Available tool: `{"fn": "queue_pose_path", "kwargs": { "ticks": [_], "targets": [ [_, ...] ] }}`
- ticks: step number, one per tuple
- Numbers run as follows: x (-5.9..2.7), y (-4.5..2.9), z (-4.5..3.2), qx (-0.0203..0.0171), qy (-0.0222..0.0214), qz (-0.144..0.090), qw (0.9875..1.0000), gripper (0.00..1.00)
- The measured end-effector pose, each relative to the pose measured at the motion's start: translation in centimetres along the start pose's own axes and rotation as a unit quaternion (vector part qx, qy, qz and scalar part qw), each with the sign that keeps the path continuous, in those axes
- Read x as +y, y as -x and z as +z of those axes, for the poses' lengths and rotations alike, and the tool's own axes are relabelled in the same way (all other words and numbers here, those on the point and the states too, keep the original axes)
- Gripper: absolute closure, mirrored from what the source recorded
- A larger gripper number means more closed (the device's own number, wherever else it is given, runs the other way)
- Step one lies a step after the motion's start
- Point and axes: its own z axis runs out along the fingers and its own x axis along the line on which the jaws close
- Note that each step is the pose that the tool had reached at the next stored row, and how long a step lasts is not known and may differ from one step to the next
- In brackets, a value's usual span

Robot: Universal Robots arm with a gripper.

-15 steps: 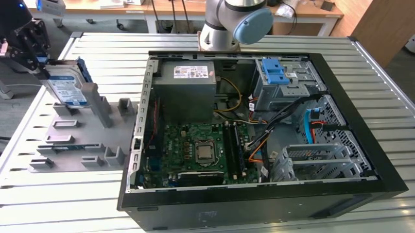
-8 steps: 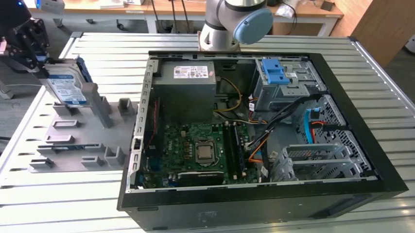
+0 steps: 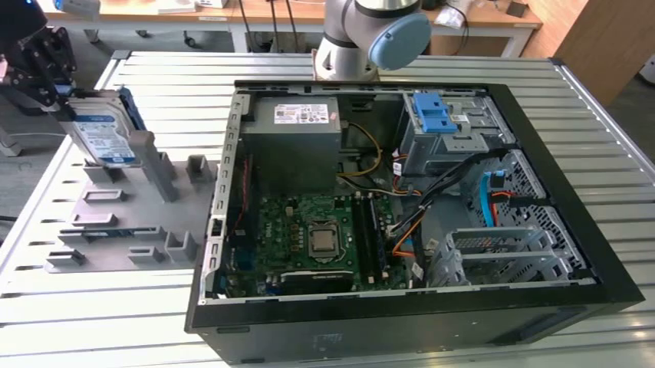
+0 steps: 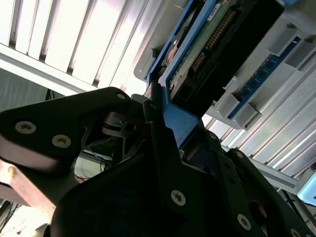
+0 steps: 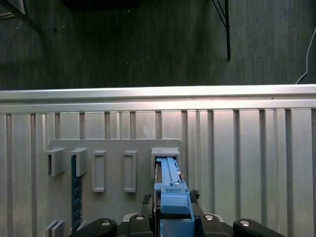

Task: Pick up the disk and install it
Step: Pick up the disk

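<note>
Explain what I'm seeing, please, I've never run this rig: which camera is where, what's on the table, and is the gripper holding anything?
The exterior view looks from off the arm over a slatted metal table. The grey-and-blue column at the back is the arm. An open computer case lies on the table. At the exterior view's left is a grey rack with slots. The disk stands on edge at that rack, and the black gripper is closed on its upper end. The two wrist views ride on the arm. Both look past the gripper at the disk's blue rail, which is clamped between the fingers.
</note>
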Motion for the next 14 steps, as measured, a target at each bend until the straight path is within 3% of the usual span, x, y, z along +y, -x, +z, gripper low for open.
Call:
{"fn": "queue_pose_path", "kwargs": {
  "ticks": [14],
  "targets": [
    [0.0,0.0,-1.3,0.0,0.0,0.0,1.0,0.64]
  ]
}}
